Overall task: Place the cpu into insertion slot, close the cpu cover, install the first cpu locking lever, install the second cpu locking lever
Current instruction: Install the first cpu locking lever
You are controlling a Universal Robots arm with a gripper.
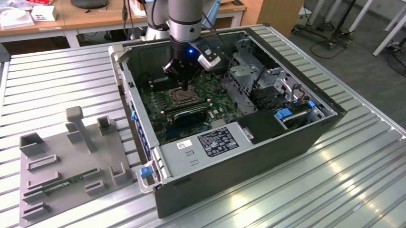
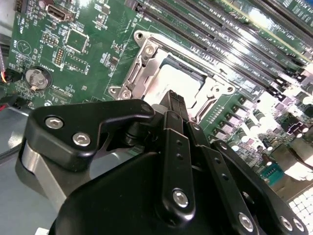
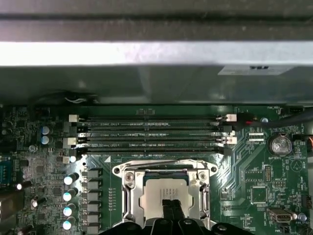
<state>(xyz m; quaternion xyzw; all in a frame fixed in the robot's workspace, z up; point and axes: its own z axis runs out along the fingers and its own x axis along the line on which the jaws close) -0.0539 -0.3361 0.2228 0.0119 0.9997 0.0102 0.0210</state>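
Observation:
The cpu [image 3: 159,192] shows its tan-silver face inside the insertion slot [image 1: 179,98] on the green motherboard, within the open computer case. The silver cpu cover [image 3: 131,198] lies flat as a frame around the chip; the cpu cover [image 2: 142,66] looks the same in the second wrist view. My gripper [image 3: 171,204] is shut, its two thin black fingers pressed together with nothing between them. The gripper [image 2: 175,98] tips stand at the near edge of the cpu [image 2: 168,78], touching or just above it. From outside, the gripper [image 1: 184,88] points straight down onto the socket.
Long memory slots [image 3: 151,132] run just beyond the socket, and the case wall [image 3: 156,54] rises behind them. A coin battery [image 3: 282,144] and capacitors [image 3: 71,196] flank the socket. The power supply [image 1: 212,140] and drive cage [image 1: 254,76] crowd the case. A grey fixture tray [image 1: 63,161] lies at the exterior view's left.

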